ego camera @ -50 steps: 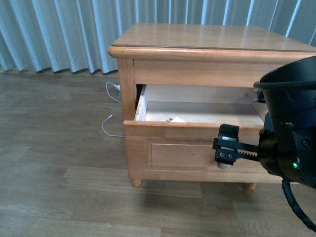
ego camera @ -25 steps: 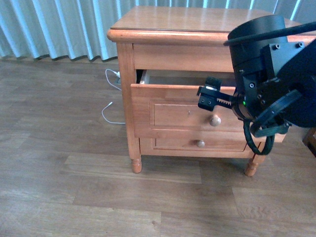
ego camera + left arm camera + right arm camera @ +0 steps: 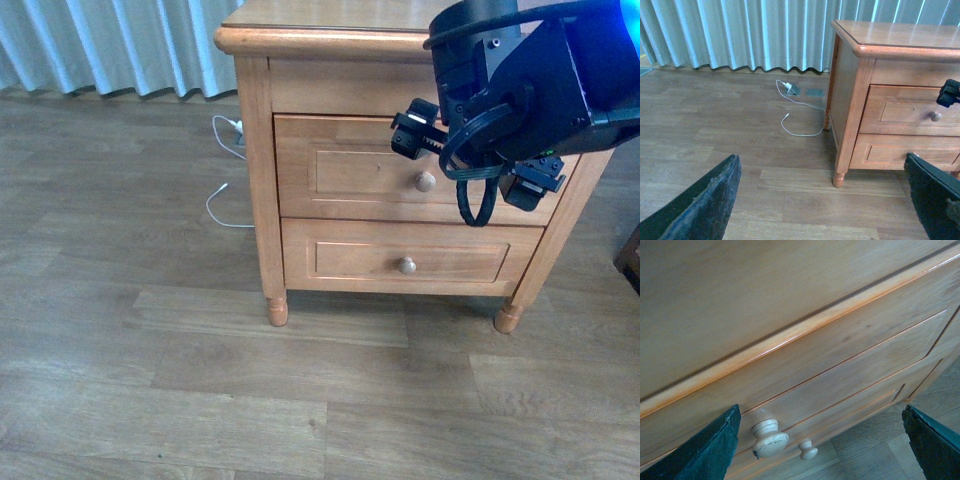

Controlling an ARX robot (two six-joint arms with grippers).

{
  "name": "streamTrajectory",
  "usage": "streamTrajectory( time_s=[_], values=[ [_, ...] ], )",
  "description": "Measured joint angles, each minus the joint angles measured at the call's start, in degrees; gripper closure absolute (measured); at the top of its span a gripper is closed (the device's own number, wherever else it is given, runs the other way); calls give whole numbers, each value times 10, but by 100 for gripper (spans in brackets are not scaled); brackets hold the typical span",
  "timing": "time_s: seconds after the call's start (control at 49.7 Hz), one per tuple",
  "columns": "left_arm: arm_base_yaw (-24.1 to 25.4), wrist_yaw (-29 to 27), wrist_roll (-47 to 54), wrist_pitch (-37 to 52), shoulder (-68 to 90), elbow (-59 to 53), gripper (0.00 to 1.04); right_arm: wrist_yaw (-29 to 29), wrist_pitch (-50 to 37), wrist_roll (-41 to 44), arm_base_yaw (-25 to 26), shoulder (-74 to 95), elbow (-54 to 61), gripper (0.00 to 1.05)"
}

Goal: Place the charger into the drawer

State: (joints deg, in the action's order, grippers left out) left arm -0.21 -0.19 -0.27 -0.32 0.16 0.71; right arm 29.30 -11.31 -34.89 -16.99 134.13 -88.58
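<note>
Drawer (image 3: pixel 400 170) looks flush shut; right gripper (image 3: pixel 470 160) spread, holding nothing, should back straight off knob (image 3: pixel 425 181).

Right pincer (image 3: pixel 470 160) raised, fingers (image 3: pixel 705 450) spread wide; left pincer (image 3: pixel 825 200) likewise agape.

A: How many drawers on the nightstand (image 3: pixel 250 150)?
B: Two: the upper drawer (image 3: pixel 350 170) and a lower drawer (image 3: pixel 350 258).
A: Knobs?
B: Two, one on each: the upper knob (image 3: pixel 425 181) and the lower knob (image 3: pixel 407 265).
A: Cables on the floor?
B: One thin white cable (image 3: pixel 215 205). One curtain (image 3: pixel 110 45) behind.
</note>
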Motion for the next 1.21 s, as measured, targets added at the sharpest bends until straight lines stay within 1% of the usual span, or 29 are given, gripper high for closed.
streamTrajectory(
  time_s=[0.181,0.422,0.543,0.623,0.744,0.824,0.905,1.066,1.206],
  values=[
    [0,0,0,0,0,0,6,9,28,-22,1,22,-31,8],
    [0,0,0,0,-1,0,6,10,34,-40,2,24,-36,8],
    [0,0,0,0,-1,0,6,9,14,-51,7,11,-10,8],
    [0,0,0,0,-1,0,6,1,-3,-56,13,-20,27,8],
    [0,0,0,0,-1,0,6,-43,-1,-54,18,-73,74,8],
    [0,0,0,0,-1,0,6,-102,0,-34,18,-120,117,8],
    [0,0,0,0,-1,0,6,-140,-1,-8,17,-168,167,8],
    [0,0,0,0,-1,0,6,-197,-4,55,19,-289,282,8],
    [0,0,0,0,-1,0,6,-227,1,107,35,-432,386,8]
  ],
)
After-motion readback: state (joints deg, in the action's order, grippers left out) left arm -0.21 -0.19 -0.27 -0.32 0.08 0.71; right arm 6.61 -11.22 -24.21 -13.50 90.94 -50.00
